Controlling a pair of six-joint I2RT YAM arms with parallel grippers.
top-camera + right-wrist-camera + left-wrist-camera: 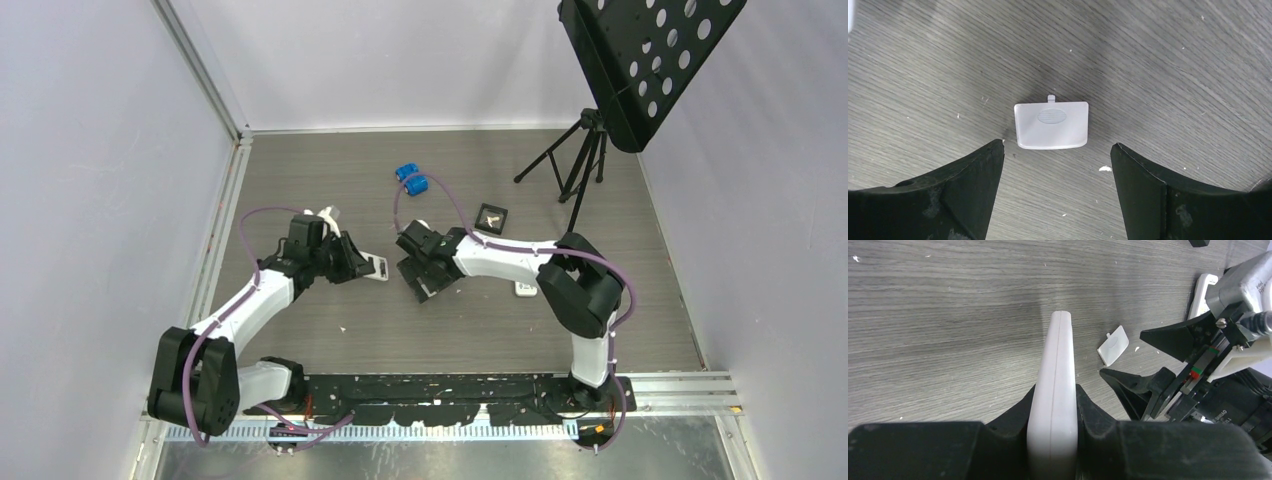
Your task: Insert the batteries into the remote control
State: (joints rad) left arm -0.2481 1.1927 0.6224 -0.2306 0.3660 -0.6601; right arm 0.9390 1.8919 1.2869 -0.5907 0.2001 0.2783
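Observation:
The remote control (1057,385) is a slim white slab, seen edge-on in the left wrist view, and my left gripper (1054,405) is shut on its two flat sides. From above, the left gripper (362,266) holds the remote control (377,268) low over the table, left of centre. A small white battery cover (1051,125) with a ribbed oval and a tab lies flat on the table. My right gripper (1057,150) stands open just short of it, touching nothing. The cover (1113,345) also shows between the right gripper's fingertips (1120,377). The batteries are at the back centre.
Two blue batteries (411,180) lie at the back centre. A small black square item (491,215) sits right of them. A small white piece (525,289) lies by the right arm. A tripod (577,165) with a perforated black stand (640,60) occupies the back right. Walls bound both sides.

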